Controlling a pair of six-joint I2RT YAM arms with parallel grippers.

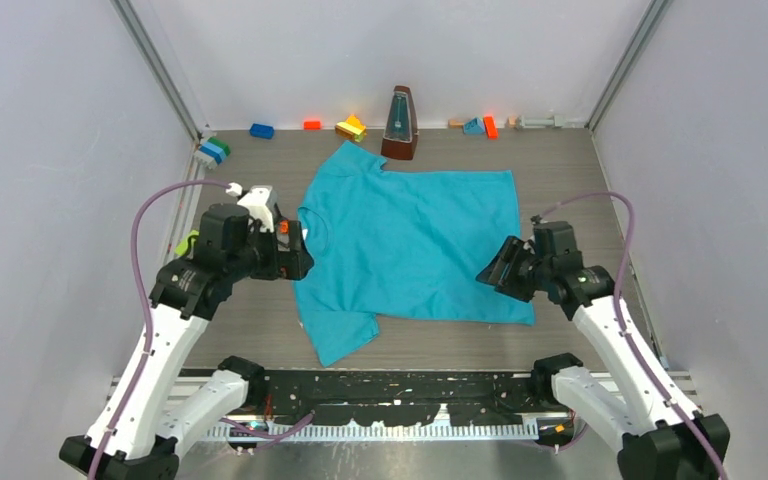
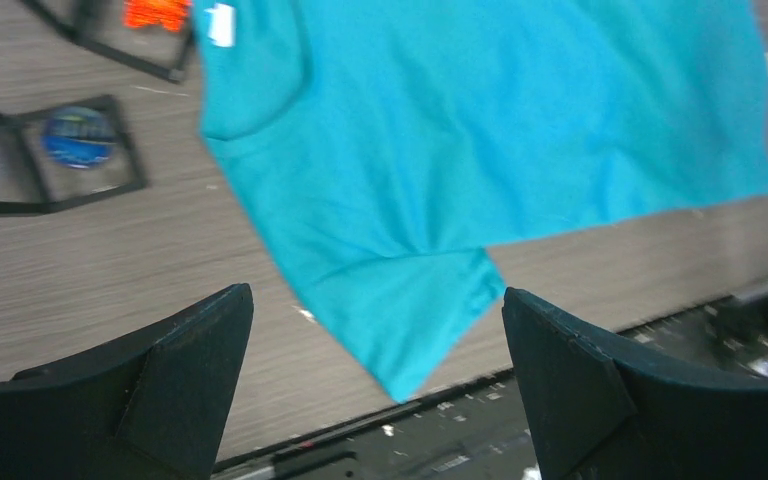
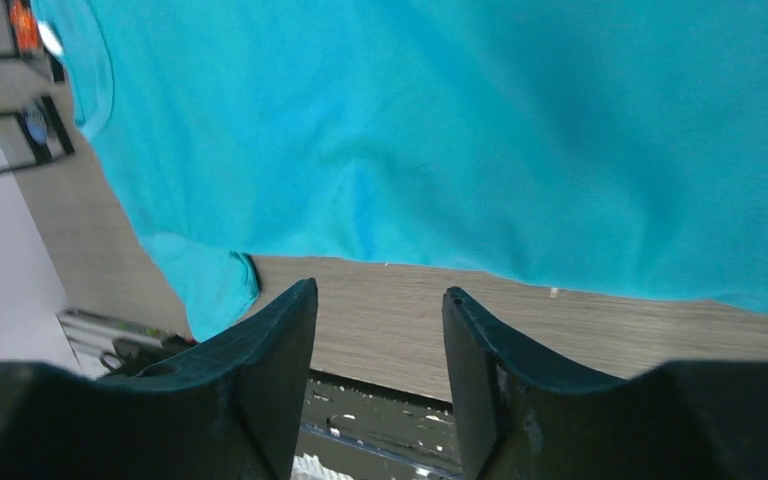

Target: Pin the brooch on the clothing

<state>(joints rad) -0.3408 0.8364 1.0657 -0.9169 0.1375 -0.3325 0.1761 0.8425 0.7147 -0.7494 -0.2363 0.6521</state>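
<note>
The clothing (image 1: 415, 240), a teal T-shirt, lies spread flat across the middle of the bench (image 1: 580, 170), collar toward the left arm and hem toward the right, one sleeve pointing at the near edge. Nothing is pinned to it and neither arm carries anything, so the work appears to stand at its opening step: fetching the brooch. A round blue disc (image 2: 79, 137) set in a black frame (image 2: 130, 140) on the bench, just beside the collar and its white neck label (image 2: 219, 24), may be that brooch, though the view is too blurred to be sure. The next move would likely call for the left arm to turn toward that frame and pick the disc up cleanly without dragging the fabric. The left tool (image 2: 376, 293) hovers by the collar, spread to its widest and empty. The right tool (image 3: 380, 290) hangs over the hem's near edge, its jaws partway apart, with bare bench between them and no cloth pinched.
</note>
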